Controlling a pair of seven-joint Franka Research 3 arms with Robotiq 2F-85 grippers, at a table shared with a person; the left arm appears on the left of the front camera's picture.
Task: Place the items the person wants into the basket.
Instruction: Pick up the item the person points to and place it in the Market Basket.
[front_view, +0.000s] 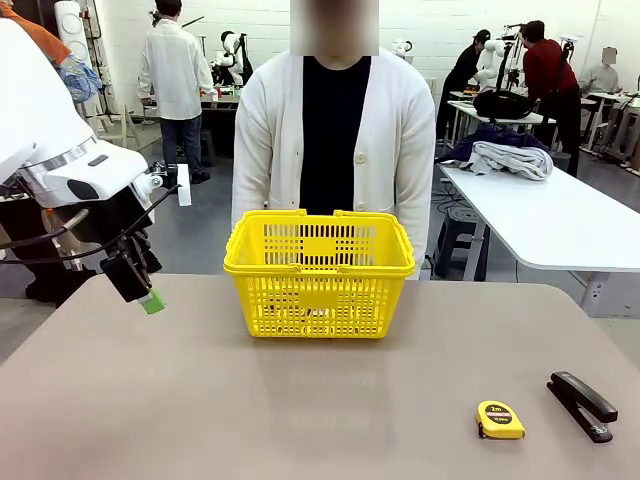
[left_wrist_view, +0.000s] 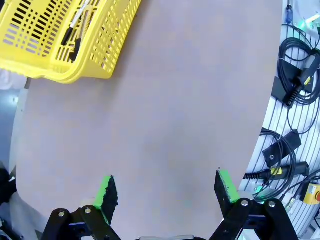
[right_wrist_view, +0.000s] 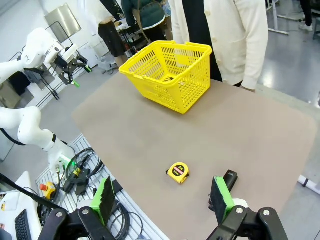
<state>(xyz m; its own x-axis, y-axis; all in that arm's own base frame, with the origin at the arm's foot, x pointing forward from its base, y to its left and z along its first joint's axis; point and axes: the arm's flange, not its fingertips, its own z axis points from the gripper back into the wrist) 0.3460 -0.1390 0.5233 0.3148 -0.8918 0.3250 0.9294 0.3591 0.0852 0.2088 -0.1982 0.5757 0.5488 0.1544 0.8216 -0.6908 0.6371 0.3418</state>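
The yellow tape measure (front_view: 500, 419) carries a round black label with small print on it, too tiny to read from here.

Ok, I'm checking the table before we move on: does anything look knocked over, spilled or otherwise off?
Nothing stands out. The basket stands upright at the table's far side with pens lying inside. The tape measure and stapler lie apart on the near right. Both grippers, left and right, are open and empty.

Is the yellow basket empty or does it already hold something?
Not empty. The left wrist view shows slim pens lying inside the basket; what else it holds cannot be told.
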